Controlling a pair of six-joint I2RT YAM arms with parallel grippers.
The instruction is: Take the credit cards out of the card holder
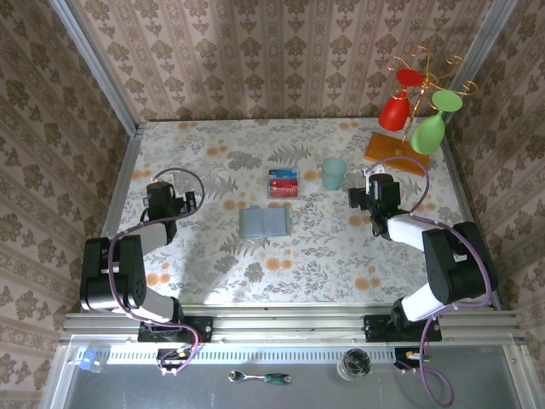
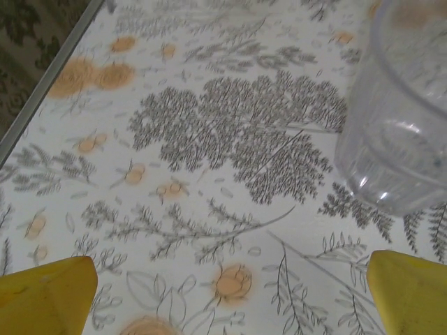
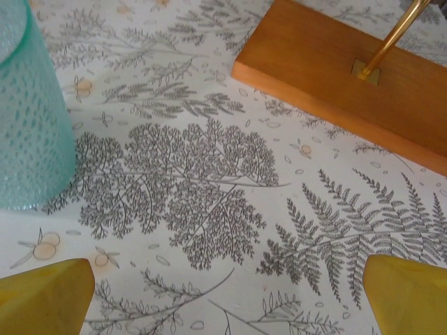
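Apparently done: the credit cards [image 1: 283, 183] lie together just beyond the flat-open card holder [image 1: 265, 222] mid-table, so left gripper [image 2: 230, 296] and right gripper [image 3: 229, 296] sit wide and empty out at the sides.

Can read no text, label, brand, number or sign here; credit cards [image 1: 283, 183] too small to make out any print

Left wrist: clear glass [image 2: 398, 132] cut off by top and right edges.
Right wrist: teal cup [image 3: 28, 112] cropped left and top; wooden base [image 3: 335, 77] runs off right edge, its brass rod [image 3: 394, 35] off the top.
Top view: credit cards [image 1: 283, 183] overlap, count unclear; card holder [image 1: 265, 222] pockets too small to read.
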